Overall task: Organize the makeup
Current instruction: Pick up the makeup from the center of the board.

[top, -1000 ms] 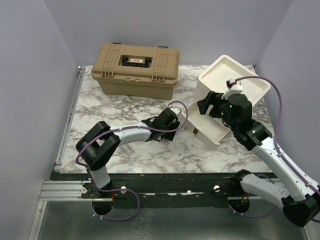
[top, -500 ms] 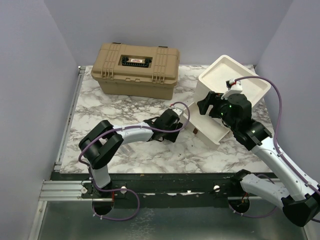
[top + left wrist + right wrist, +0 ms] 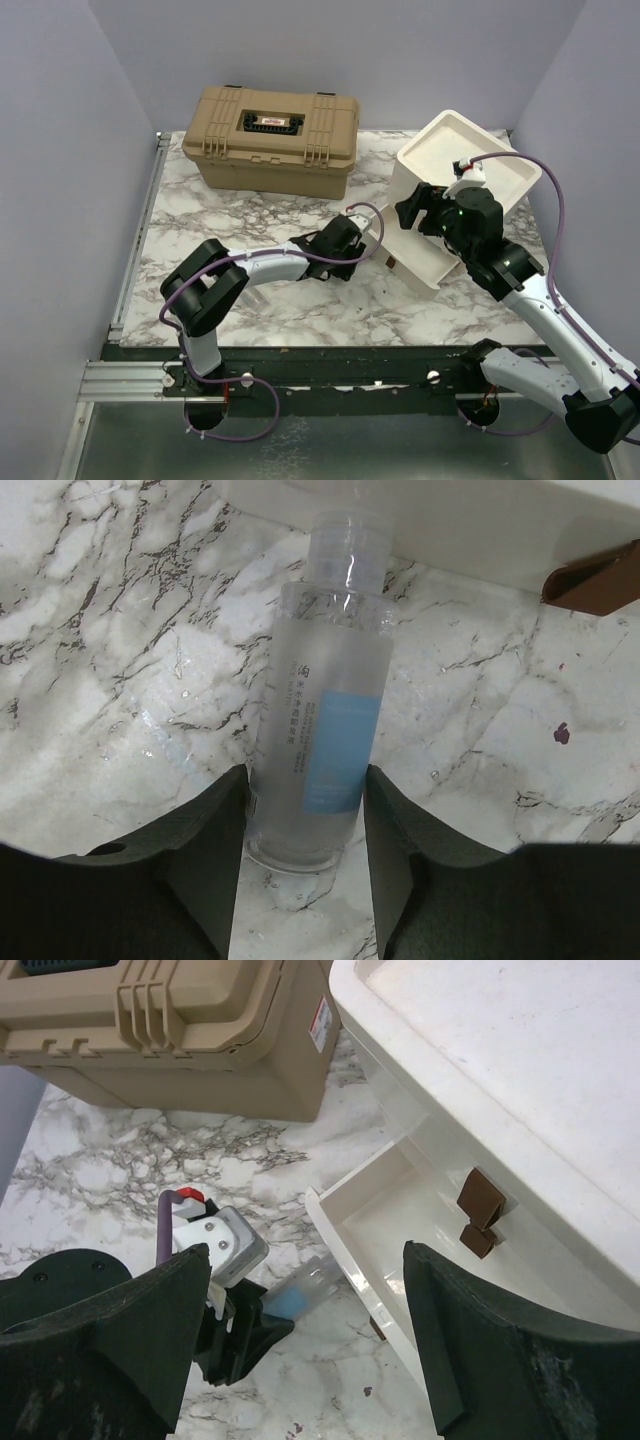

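A pale frosted cylindrical tube (image 3: 320, 710) with a light-blue label lies along the marble, its clear cap end against the front of the open white drawer (image 3: 400, 1225). My left gripper (image 3: 305, 775) is shut on the tube's base, one dark finger pressed to each side. From above, the left gripper (image 3: 352, 240) sits just left of the drawer (image 3: 412, 258). The right wrist view shows the tube (image 3: 300, 1295) sticking out of the left gripper (image 3: 250, 1335) toward the drawer's corner. My right gripper (image 3: 307, 1250) hangs open and empty above the drawer. No brushes are in view.
The white drawer box (image 3: 470, 160) stands tilted at the back right, with brown pull tabs (image 3: 480, 1200) on its front. A big tan latched case (image 3: 270, 140) sits at the back left. The right gripper (image 3: 412, 210) hovers by the box's front face.
My left gripper has crept a little to the right, toward the open drawer. The right arm and the drawer box have stayed put.
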{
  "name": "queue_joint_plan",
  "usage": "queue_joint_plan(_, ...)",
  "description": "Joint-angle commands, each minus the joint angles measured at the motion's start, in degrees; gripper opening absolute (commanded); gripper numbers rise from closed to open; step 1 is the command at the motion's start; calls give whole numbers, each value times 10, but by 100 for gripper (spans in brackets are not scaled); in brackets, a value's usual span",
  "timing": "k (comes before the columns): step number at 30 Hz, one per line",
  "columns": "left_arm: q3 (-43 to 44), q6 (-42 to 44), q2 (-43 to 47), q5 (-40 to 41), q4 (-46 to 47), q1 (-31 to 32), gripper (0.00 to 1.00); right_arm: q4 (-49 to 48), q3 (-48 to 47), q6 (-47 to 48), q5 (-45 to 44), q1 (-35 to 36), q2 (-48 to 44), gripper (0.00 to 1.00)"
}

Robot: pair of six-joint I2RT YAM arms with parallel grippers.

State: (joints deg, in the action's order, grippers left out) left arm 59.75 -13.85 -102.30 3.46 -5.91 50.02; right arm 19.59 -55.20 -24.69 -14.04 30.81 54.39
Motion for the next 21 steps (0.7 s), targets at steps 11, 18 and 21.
queue_joint_plan(11, -54, -21, 83, -7, 24, 7, 19, 5, 3, -21, -17, 4, 0, 84)
queue_joint_plan(18, -87, -34, 144, 22, 50, 7, 14, 4, 6, -25, -19, 3, -6, 86)
queue_joint_plan(21, -96, -37, 167, 26, 52, 7, 12, 3, 6, -27, -20, 3, -8, 86)
